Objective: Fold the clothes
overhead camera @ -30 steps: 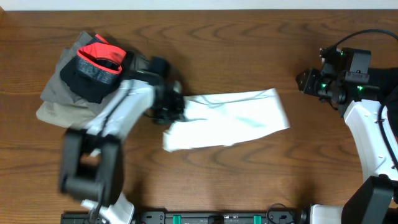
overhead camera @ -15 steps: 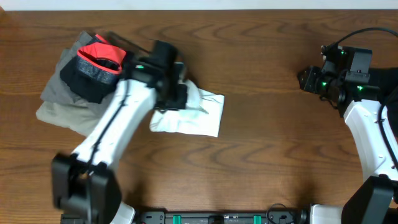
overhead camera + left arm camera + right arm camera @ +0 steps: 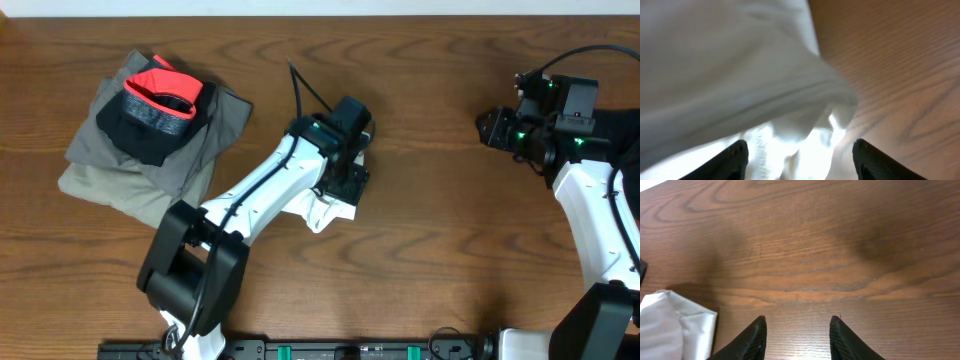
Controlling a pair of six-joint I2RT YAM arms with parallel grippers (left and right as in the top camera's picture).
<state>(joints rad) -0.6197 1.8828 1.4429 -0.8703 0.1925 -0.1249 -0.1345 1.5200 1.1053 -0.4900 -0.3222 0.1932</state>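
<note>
The shirt (image 3: 322, 213) lies bunched on the table (image 3: 450, 280) right under the left pincer (image 3: 801, 160), mostly hidden by the wrist, with one white corner poking out on its near side. That pincer stands wide, its fingers (image 3: 735, 157) either side of a rumpled ridge of cloth and clamping nothing that I can see. The right pincer (image 3: 797, 330) is partly open and empty over bare wood, well to the right, with the shirt's edge far to its left. A pile (image 3: 150, 130) of folded grey clothes sits well off to the left pincer's left. This looks like the set-down of a fold. To do it well, the left pincer should rise straight up so neither finger snags or drags a layer. The bundle looks lumpy, so it should be flattened before any new grip, and that grip should take every layer at one edge.
</note>
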